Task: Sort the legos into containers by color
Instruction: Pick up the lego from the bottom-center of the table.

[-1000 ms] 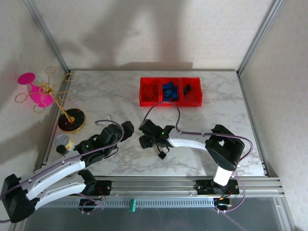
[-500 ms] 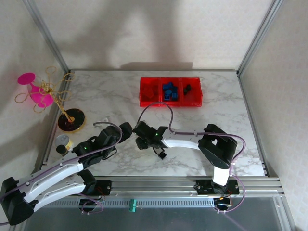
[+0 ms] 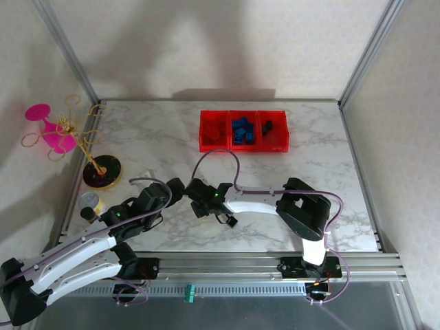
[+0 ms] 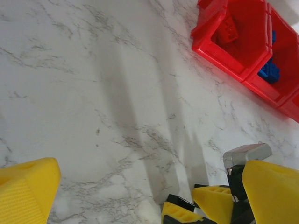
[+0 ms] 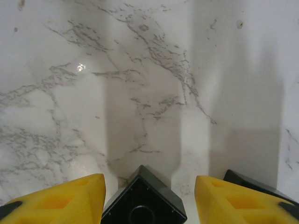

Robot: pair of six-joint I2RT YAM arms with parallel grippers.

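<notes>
the three joined red bins (image 3: 244,147) sit at the far middle of the desk (image 3: 151,137). red bricks (image 3: 214,132) lie in the left bin, blue bricks (image 3: 240,130) in the middle one and black bricks (image 3: 267,126) in the right one.

both arms reach toward the near centre of the desk, well apart from the bins. the left end effector (image 3: 177,190) is released. its yellow fingers (image 4: 28,191) are spread wide over bare marble with nothing between them. in its wrist view the bins lie ahead to the upper right, with red and blue bricks showing inside.

the right end effector (image 3: 197,199) sits just beside the left one. its yellow fingers (image 5: 60,200) stand partly apart, low over the desk. a black brick (image 5: 142,198) lies between them, turned corner-on with one stud up. it seems to touch the finger on the left of that view, and a thin strip of marble shows on its other side. whether it is clamped or only straddled cannot be told.

a pink and gold stand (image 3: 58,141) rests on a round black base at the left edge of the desk.
</notes>
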